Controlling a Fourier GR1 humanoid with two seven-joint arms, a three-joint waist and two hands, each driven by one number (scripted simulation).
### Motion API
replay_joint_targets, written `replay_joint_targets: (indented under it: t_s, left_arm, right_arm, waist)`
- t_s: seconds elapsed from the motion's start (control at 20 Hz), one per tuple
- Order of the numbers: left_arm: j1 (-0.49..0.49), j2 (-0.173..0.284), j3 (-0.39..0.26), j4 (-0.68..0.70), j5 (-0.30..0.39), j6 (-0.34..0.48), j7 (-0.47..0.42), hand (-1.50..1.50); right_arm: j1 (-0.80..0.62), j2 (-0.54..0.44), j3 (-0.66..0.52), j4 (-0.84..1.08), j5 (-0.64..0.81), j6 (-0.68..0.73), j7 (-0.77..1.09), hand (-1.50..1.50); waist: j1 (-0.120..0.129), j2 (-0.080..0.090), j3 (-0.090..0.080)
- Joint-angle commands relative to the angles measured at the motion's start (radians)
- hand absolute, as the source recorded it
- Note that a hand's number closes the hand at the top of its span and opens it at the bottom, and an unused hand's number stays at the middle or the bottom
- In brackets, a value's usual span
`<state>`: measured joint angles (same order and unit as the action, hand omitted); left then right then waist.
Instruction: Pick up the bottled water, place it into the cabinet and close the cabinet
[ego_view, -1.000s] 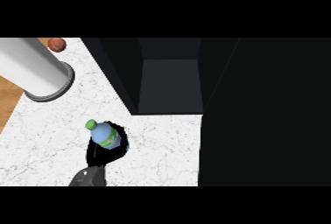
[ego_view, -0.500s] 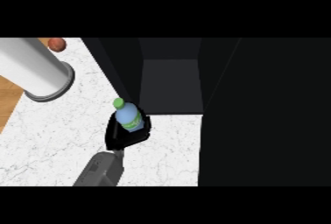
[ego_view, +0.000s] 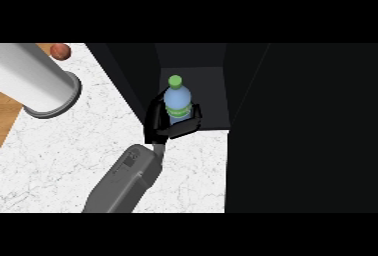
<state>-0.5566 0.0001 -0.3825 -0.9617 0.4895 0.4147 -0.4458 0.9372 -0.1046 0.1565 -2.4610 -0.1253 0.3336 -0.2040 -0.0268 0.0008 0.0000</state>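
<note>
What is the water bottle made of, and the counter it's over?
The bottled water looks like clear bluish plastic with a green cap and label. The counter looks like polished white marble or stone, judging by its thin grey veins, though it could be laminate.

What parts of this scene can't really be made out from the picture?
- Head view: the bottled water's lower part is hidden by the hand curled round it.
- The cabinet's inside is too dark to see, and its door cannot be told apart.
- The other hand is out of view.
- The white cylinder is cut off at the left edge.
</note>
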Motion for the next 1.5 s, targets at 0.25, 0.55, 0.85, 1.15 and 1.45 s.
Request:
replay_joint_targets:
  t_s: [0.25, 0.55, 0.85, 1.15, 1.45]
  left_arm:
    - [-0.276, 0.000, -0.024, 0.196, 0.048, 0.181, 0.095, 1.50]
    - [-0.381, 0.000, 0.003, 0.392, 0.097, 0.154, 0.061, 1.50]
    - [-0.483, 0.000, 0.029, 0.643, -0.012, 0.222, 0.040, 1.50]
    - [-0.503, 0.024, 0.148, 0.730, 0.051, 0.219, -0.023, 1.50]
    - [-0.559, 0.069, 0.122, 0.826, -0.007, 0.226, -0.051, -1.50]
  right_arm:
    - [0.006, -0.017, -0.093, -0.033, -0.128, 0.042, -0.021, -1.50]
    - [-0.013, 0.006, -0.046, -0.059, -0.092, 0.039, 0.013, -1.50]
    - [-0.010, -0.019, -0.090, -0.034, -0.122, 0.077, -0.012, -1.50]
    - [-0.003, -0.035, -0.129, -0.019, -0.161, 0.106, -0.026, -1.50]
    - [-0.007, -0.007, -0.097, -0.002, -0.118, 0.103, -0.043, -1.50]
  waist:
    - [-0.016, 0.004, 0.000]
    - [-0.025, 0.010, -0.001]
    - [-0.046, 0.020, 0.000]
    - [-0.060, 0.028, -0.001]
    - [-0.064, 0.030, -0.001]
